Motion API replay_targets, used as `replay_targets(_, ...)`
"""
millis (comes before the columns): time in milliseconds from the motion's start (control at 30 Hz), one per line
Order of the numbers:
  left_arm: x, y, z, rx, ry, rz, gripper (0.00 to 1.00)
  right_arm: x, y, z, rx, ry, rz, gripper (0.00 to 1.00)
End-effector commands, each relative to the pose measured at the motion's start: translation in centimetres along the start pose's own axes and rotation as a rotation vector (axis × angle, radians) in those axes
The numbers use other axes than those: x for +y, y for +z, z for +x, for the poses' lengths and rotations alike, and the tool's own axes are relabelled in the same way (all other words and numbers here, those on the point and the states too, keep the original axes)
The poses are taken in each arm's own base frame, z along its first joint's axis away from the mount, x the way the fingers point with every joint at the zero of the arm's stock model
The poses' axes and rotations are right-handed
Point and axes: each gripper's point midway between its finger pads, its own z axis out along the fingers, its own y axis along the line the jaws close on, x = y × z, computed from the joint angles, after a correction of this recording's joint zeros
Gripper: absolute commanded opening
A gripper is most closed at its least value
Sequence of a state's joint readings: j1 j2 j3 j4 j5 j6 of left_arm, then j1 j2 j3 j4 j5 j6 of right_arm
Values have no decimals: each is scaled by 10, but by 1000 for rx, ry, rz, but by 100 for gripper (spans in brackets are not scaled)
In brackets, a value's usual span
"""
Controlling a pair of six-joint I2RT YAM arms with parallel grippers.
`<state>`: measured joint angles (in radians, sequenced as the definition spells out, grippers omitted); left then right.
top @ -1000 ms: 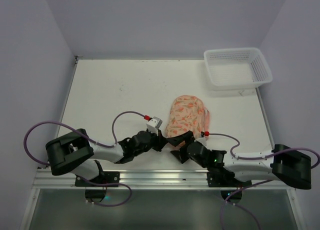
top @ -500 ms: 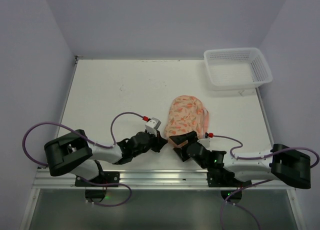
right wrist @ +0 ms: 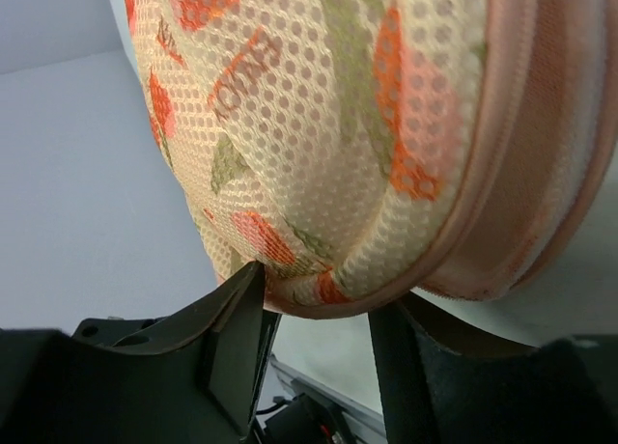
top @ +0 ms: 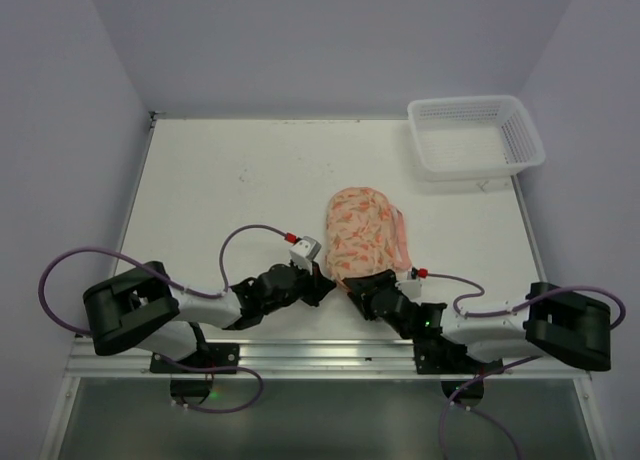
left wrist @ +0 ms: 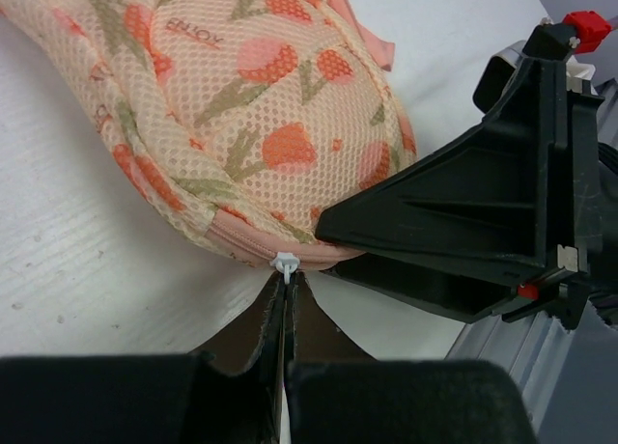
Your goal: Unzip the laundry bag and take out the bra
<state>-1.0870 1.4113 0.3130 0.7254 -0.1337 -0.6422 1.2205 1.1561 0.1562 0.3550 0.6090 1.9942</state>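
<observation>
The laundry bag (top: 362,230) lies mid-table, a peach mesh dome with orange print and pink zip trim. It fills the left wrist view (left wrist: 251,106) and the right wrist view (right wrist: 338,125). My left gripper (top: 322,285) sits at its near left edge, shut (left wrist: 287,278) on the small white zip pull (left wrist: 286,263). My right gripper (top: 358,283) straddles the bag's near end (right wrist: 319,294), one finger denting the mesh and the other under the pink rim. The bra is hidden.
A white lattice basket (top: 465,102) stands at the back right corner of the white table (top: 220,180). The right gripper's black body (left wrist: 463,203) is close beside the left gripper's fingers. The arm bases and a metal rail run along the near edge.
My right gripper has dropped slightly at the bag's near end and its jaws have narrowed against the fabric. The bag has shifted slightly left. The left gripper stays shut on the pull.
</observation>
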Motion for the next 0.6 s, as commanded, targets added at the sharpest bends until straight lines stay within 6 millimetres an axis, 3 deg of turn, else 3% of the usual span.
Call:
replay_targets(0, -20, -3, -10, -40, 10, 95, 0, 7, 3, -16, -82, 53, -56, 47)
replay_targets(67, -19, -4, -6, -33, 9, 94, 0, 4, 3, -19, -90, 57, -57, 44)
replay_targets(267, -17, -8, -2, -28, 18, 102, 0, 3, -1, -28, -123, 4, -48, 0)
replay_targets(500, -5, -11, -1, -25, 35, 46, 0, -11, -12, -51, -148, -54, -64, 0)
replay_targets(567, 0, -12, -1, -26, 37, 25, 0, -25, -13, -59, -152, -88, -54, 0)
